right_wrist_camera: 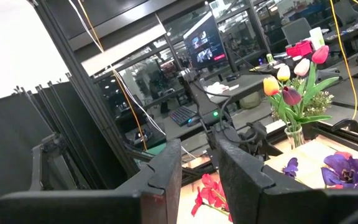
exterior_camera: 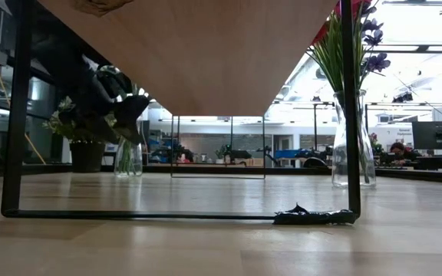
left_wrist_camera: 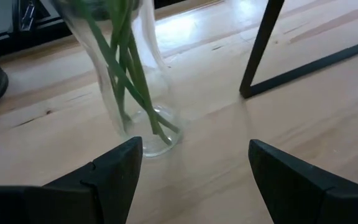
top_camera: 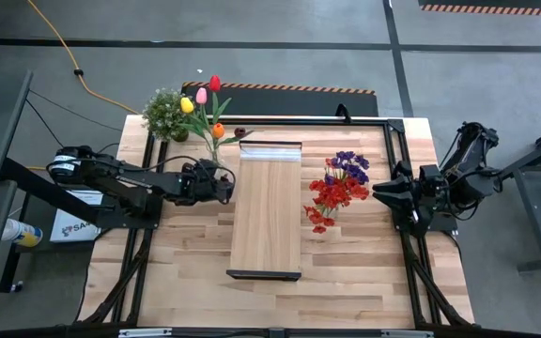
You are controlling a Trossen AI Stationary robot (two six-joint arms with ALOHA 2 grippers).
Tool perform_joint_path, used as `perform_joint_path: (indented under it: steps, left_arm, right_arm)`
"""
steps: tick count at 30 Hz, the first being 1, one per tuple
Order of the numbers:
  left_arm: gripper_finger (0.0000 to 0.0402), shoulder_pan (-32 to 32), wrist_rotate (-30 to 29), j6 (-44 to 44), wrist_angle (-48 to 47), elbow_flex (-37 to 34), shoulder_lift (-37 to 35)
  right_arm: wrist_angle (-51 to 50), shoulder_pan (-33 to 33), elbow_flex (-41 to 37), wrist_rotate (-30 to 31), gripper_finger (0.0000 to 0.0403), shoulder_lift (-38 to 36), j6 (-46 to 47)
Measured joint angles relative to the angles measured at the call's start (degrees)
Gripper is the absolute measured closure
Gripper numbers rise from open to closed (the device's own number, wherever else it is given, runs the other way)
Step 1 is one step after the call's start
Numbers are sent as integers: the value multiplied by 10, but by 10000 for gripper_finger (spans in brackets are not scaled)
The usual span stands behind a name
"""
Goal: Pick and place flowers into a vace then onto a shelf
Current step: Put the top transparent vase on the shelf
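A clear glass vase with green-stemmed tulips in yellow, pink, red and orange stands on its base on the table, left of the shelf's far end. My left gripper is open just in front of the vase, low over the table, and touches nothing. The vase stands ahead of one finger, not between the two. The shelf, a long light wood board on a black frame, stands mid-table. A second vase with red and purple flowers stands right of it. My right gripper waits raised at the right edge, a narrow gap between its fingers, nothing in it.
A bushy green potted plant stands at the far left corner, behind the tulip vase. The shelf's black frame leg stands on the table close to my left gripper. Bare tabletop lies near the front edge.
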Motion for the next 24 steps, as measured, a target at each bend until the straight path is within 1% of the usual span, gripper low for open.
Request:
perform_joint_path:
  steps: [20, 22, 24]
  left_arm:
    - [75, 0, 0, 35, -2, 0, 0]
    - [70, 0, -2, 42, -2, 0, 0]
    - [57, 0, -7, 43, -2, 0, 0]
  right_arm:
    - [0, 0, 0, -6, 309, 0, 0]
    - [0, 0, 0, -9, 309, 0, 1]
    - [0, 0, 0, -9, 309, 0, 0]
